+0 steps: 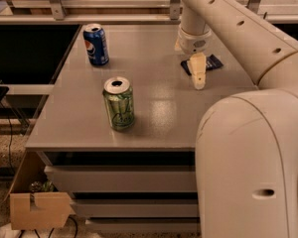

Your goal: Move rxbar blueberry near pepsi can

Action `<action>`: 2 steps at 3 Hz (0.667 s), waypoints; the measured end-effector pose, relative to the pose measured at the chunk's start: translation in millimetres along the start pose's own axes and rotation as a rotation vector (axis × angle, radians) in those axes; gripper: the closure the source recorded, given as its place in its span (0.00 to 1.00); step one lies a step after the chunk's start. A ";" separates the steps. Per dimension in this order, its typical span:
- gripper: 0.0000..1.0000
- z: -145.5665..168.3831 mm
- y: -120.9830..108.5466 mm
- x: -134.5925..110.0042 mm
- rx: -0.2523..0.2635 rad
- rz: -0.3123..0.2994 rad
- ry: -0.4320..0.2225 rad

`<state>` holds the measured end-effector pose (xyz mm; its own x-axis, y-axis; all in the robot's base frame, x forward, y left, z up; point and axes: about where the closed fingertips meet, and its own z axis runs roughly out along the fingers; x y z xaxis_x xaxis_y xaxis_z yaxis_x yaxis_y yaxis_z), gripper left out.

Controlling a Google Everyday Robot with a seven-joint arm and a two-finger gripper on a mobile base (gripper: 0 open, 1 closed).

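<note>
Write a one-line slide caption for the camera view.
Gripper at the rxbar blueberry on the table; pepsi can far left, green can nearer.

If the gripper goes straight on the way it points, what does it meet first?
The gripper points down at the near edge of the rxbar. It would likely meet the rxbar first, or the table just in front of it; depth is unclear.
</note>
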<state>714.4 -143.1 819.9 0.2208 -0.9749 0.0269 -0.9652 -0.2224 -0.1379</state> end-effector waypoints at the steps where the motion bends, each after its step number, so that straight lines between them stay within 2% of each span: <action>1: 0.00 9.2 0.7 20.1 -0.013 0.028 0.009; 2: 0.00 7.3 0.5 20.3 -0.013 0.028 0.009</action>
<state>719.4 -162.9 813.1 0.1924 -0.9808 0.0323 -0.9727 -0.1949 -0.1256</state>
